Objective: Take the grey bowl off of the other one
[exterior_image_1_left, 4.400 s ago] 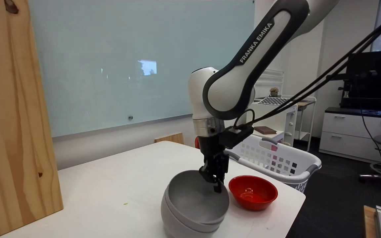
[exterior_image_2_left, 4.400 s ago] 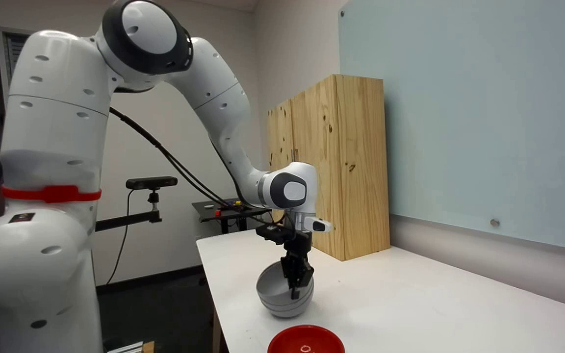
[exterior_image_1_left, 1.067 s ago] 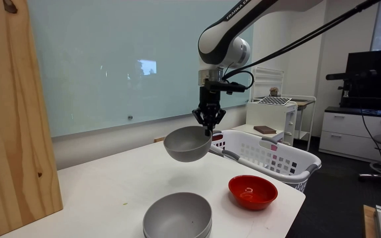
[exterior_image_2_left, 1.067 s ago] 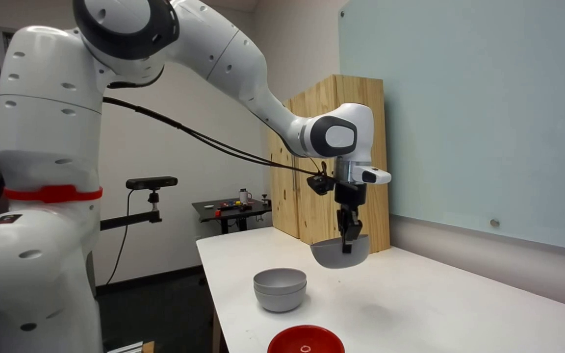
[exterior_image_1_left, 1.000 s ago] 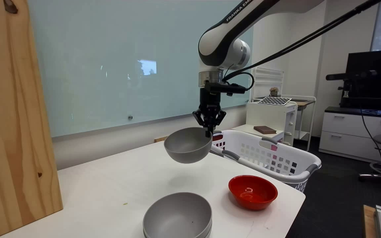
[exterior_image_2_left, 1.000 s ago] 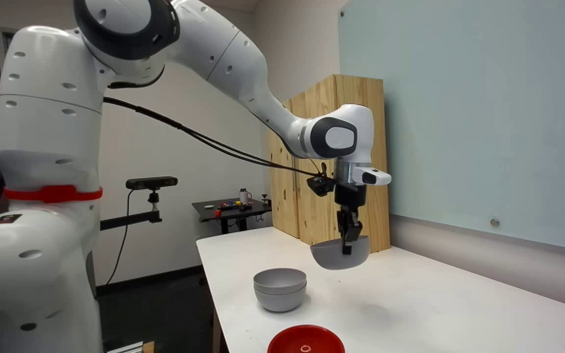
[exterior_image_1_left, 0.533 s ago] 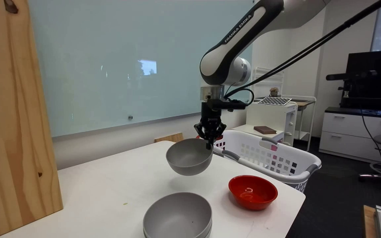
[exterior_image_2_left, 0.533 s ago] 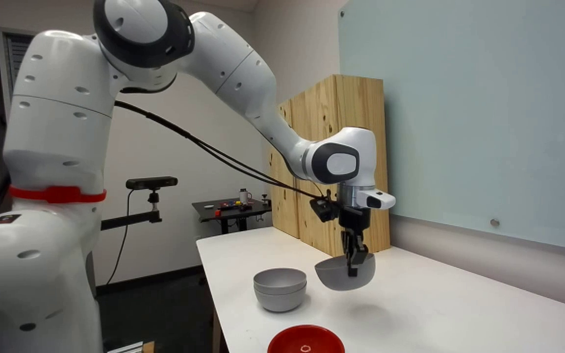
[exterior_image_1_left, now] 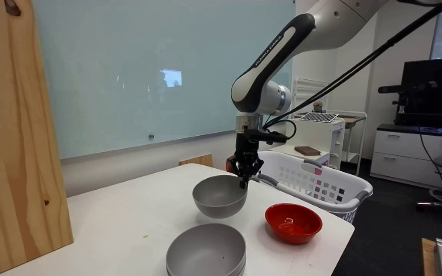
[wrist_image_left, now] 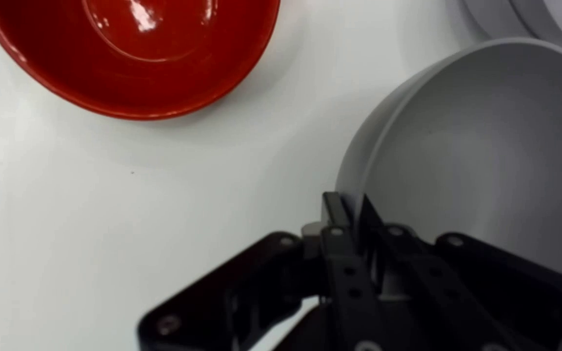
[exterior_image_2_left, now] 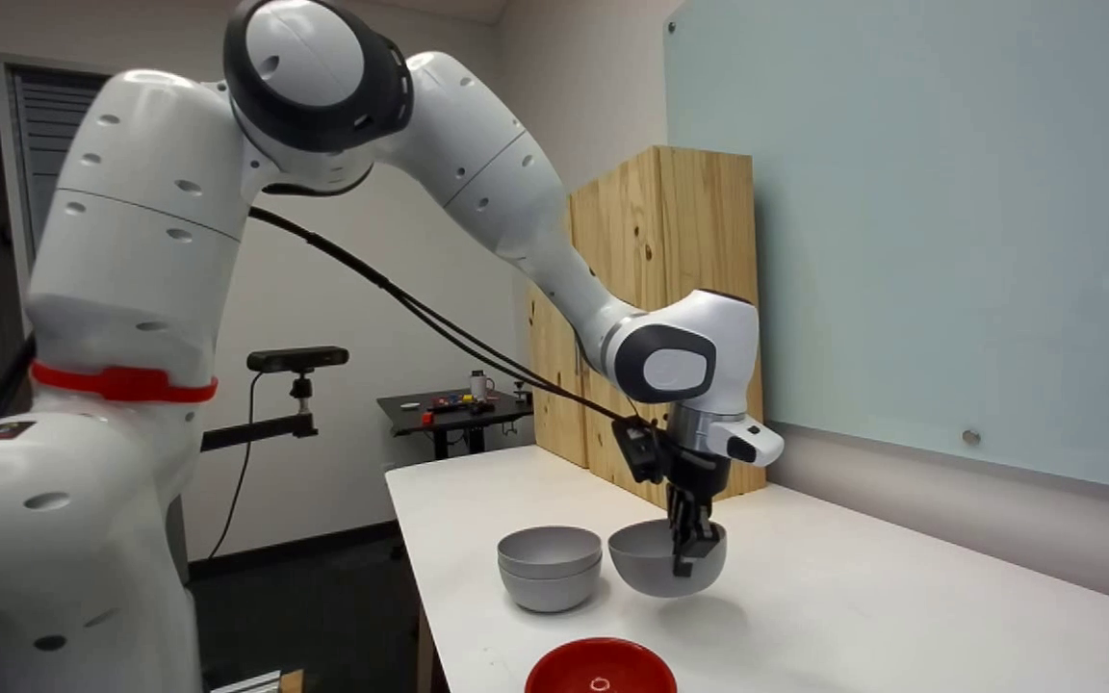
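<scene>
In an exterior view the arm [exterior_image_2_left: 506,192] rises from its base, bends at the elbow and slopes down to the wrist, which carries the gripper [wrist_image_left: 353,208] pointing down over the table [exterior_image_1_left: 125,214] with a slight lean. The fingers [wrist_image_left: 333,207] are drawn together to the thickness of a rim: 1 lies outside the grey bowl [exterior_image_1_left: 219,196], 1 inside, with the wall pinched between the tips. The grey bowl hangs off to the inner finger's side, mouth up, just above the table, its shadow beneath. The stack [exterior_image_2_left: 551,570], 2 more grey bowls nested upright, stands on the table past the held bowl from the fingers, near it but apart in both exterior views. The red bowl [exterior_image_1_left: 293,223] sits on the outer finger's side, well apart from the tips.

Against 0.5 s ago, the wrist is lower, the gripper leans a little more, and the grey bowl is down closer to the table; in both exterior views the gap from it to the stack looks narrower. At 4.4 s ago it sits tipped in the stack, with the fingers at its rim; now it is off. The stack and the red bowl are in the same places as 0.5 s ago.

Along the dark band of the arm above the fingers, the lettering [exterior_image_1_left: 268,51] reads FRANKA EMIKA. A dark label [exterior_image_2_left: 4,431] low on the arm, well away from the fingers, is too small to read.
</scene>
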Controlling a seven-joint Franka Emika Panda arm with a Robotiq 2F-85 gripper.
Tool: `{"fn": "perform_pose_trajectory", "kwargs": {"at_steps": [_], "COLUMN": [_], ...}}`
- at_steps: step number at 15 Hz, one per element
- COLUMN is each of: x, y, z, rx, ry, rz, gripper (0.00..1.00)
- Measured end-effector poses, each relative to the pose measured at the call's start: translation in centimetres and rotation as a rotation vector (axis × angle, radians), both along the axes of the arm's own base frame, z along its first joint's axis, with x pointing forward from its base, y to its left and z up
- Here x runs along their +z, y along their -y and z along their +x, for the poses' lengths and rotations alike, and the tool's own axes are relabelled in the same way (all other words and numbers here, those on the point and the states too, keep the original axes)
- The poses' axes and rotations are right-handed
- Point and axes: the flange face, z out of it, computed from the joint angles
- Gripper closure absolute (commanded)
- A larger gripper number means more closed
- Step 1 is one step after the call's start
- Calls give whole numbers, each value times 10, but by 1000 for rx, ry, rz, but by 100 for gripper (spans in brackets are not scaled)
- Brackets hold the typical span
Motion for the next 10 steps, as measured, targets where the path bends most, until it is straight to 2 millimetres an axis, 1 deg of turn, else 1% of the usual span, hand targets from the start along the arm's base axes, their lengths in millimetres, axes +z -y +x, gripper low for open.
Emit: {"fn": "perform_pose_trajectory", "kwargs": {"at_steps": [6,10], "x": [-24,-40], "y": [10,11], "z": [-1,-1], "rx": [-6,4], "ry": [-18,-21], "rz": [-19,-31], "gripper": [98,98]}}
